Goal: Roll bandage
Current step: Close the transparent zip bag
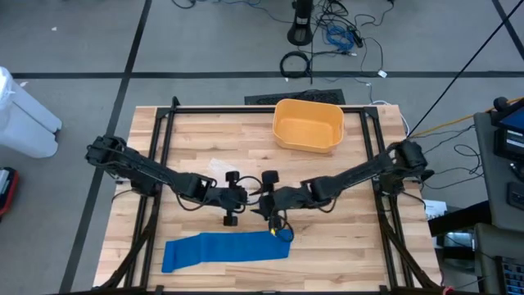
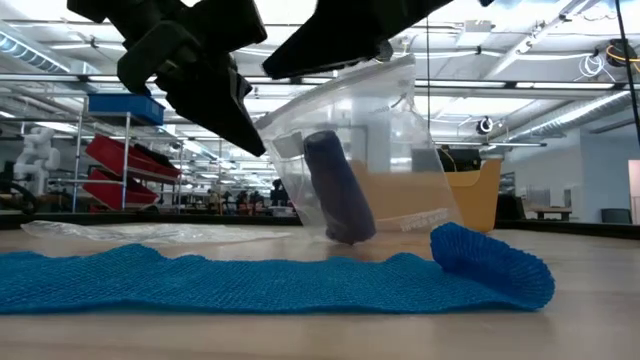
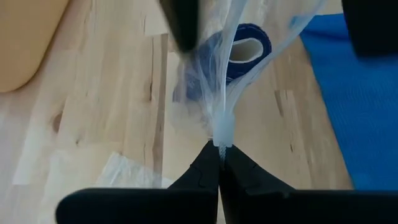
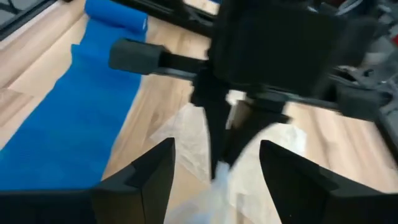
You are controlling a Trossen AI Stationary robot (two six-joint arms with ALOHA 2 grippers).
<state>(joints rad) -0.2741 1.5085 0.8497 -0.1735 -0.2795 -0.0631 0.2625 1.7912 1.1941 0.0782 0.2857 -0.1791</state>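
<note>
Pinched shut on the top edge of a clear plastic bag (image 3: 217,81), the left gripper (image 3: 220,149) holds it above the middle of the wooden table (image 1: 196,131); its own wrist view shows the two dark fingers meeting on the bunched plastic. Facing it, the right gripper (image 4: 214,158) stands with its fingers spread wide, the crumpled bag lying between and beyond them, held by neither.

Inside the bag sits a dark blue roll (image 2: 338,190), upright and leaning, seen clearly through the plastic in the low view; the left wrist view alone shows its pale hollow core. From above, the bag is barely visible between the two grippers.

Along the near edge of the table lies the bandage (image 1: 225,248), a bright blue strip spread flat. Its end on the right arm's side is curled into a small roll (image 2: 490,262), a detail plain at table height and only a bump from overhead.

A yellow tub (image 1: 308,125) stands at the far side of the table, well apart from the bandage. A flat sheet of clear wrapping (image 1: 214,166) rests near the left arm.
</note>
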